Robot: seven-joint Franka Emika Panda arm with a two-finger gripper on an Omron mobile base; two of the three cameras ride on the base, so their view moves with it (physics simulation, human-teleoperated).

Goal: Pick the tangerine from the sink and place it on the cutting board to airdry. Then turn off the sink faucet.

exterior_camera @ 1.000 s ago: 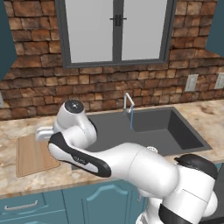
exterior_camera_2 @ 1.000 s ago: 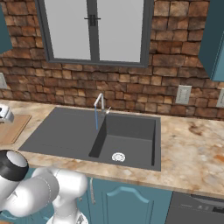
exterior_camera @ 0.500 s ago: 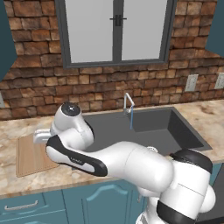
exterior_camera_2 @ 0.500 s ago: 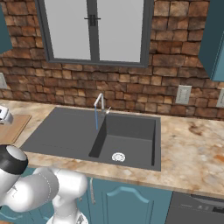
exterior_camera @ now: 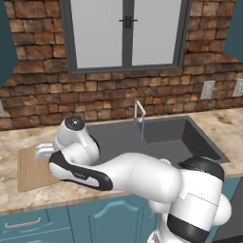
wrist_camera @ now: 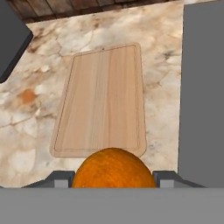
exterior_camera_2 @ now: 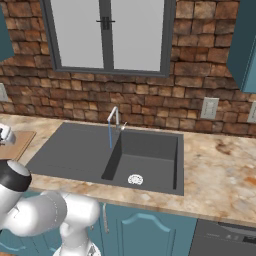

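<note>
In the hand view the bright-orange tangerine (wrist_camera: 113,168) sits between my gripper's (wrist_camera: 113,180) two dark fingertips (wrist_camera: 60,178), which are shut on it. Below it lies the light-brown cutting board (wrist_camera: 103,98), lengthwise on the marble counter, with the tangerine held above its near end. From the left base view my hand (exterior_camera: 43,151) hovers over the board (exterior_camera: 29,172), left of the dark-grey sink (exterior_camera: 161,137). The faucet (exterior_camera: 138,110) still runs a thin blue stream (exterior_camera: 142,130). From the right base view the faucet (exterior_camera_2: 115,116) stands behind the sink (exterior_camera_2: 75,152) with its white drain (exterior_camera_2: 135,179).
My white arm stretches across the sink's front edge in the left base view. Marble counter (wrist_camera: 30,113) surrounds the board. A dark object (wrist_camera: 11,39) sits beyond the board's far left corner in the hand view. A brick wall and a window rise behind the sink.
My hand has drifted slightly left and lower over the cutting board, still holding the tangerine. Water keeps running.
</note>
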